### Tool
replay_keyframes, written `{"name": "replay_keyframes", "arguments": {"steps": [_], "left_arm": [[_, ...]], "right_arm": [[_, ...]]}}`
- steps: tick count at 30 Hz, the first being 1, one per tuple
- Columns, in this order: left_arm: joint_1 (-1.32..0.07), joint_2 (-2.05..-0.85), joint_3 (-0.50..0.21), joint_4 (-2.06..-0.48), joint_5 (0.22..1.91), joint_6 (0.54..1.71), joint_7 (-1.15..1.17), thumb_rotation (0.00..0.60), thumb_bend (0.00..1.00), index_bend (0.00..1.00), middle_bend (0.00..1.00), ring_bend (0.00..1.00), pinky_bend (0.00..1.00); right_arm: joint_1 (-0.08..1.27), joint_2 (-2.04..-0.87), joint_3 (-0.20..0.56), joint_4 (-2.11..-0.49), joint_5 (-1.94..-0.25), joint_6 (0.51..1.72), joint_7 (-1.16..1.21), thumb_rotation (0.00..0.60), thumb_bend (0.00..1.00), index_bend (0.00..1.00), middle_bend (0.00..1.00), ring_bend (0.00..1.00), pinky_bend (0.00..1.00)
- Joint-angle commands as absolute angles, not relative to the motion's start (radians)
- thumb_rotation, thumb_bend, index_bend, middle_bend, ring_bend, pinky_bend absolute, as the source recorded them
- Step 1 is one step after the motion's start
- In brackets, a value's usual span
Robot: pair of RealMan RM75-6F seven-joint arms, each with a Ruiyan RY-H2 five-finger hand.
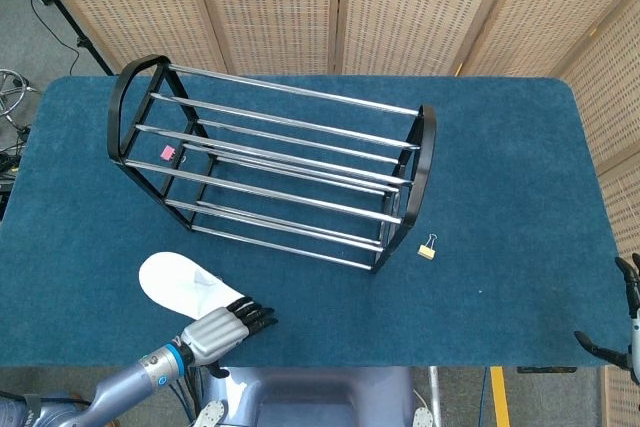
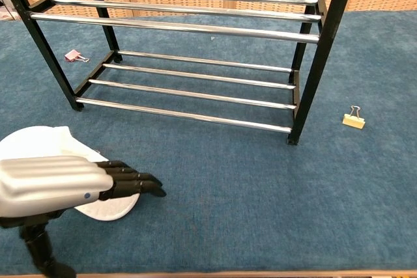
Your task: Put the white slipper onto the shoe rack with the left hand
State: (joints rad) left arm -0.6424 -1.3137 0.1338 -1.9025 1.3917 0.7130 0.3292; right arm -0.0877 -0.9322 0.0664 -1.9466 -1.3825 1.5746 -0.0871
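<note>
The white slipper (image 1: 178, 284) lies flat on the blue table near its front left edge; the chest view shows the slipper (image 2: 39, 143) at the lower left. My left hand (image 1: 222, 322) hovers over the slipper's near end, fingers stretched out flat and holding nothing; in the chest view the left hand (image 2: 71, 183) covers the slipper's near part. The black and chrome shoe rack (image 1: 275, 173) stands beyond it with nothing on its rails (image 2: 195, 28). My right hand (image 1: 628, 322) shows only partly at the far right edge.
A small yellow binder clip (image 1: 428, 247) lies right of the rack, seen also as the clip (image 2: 354, 118) in the chest view. A pink clip (image 1: 168, 152) sits just left of the rack. Woven screens stand behind the table.
</note>
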Motion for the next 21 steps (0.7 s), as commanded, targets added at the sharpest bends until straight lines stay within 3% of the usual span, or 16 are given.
{"name": "replay_keyframes", "arguments": {"steps": [1,10,14,21], "left_arm": [[-0.631,-1.275,0.18,-1.922,1.468,0.728,0.29,0.6,0.14,0.0,0.0,0.0,0.0],[-0.609,-1.221,0.244,-1.921,1.624,0.795,0.216,0.6,0.14,0.0,0.0,0.0,0.0],[-0.603,-1.237,0.224,-1.898,1.675,0.852,0.183,0.6,0.14,0.0,0.0,0.0,0.0],[-0.62,-1.302,0.158,-1.877,1.561,0.801,0.273,0.6,0.14,0.0,0.0,0.0,0.0]], "right_arm": [[-0.087,-0.934,0.066,-1.947,-1.382,1.574,-0.09,0.6,0.0,0.0,0.0,0.0,0.0],[-0.088,-0.937,0.065,-1.949,-1.382,1.576,-0.097,0.6,0.0,0.0,0.0,0.0,0.0],[-0.086,-0.939,0.063,-1.95,-1.384,1.573,-0.104,0.6,0.0,0.0,0.0,0.0,0.0],[-0.084,-0.94,0.065,-1.948,-1.376,1.569,-0.104,0.6,0.0,0.0,0.0,0.0,0.0]]}}
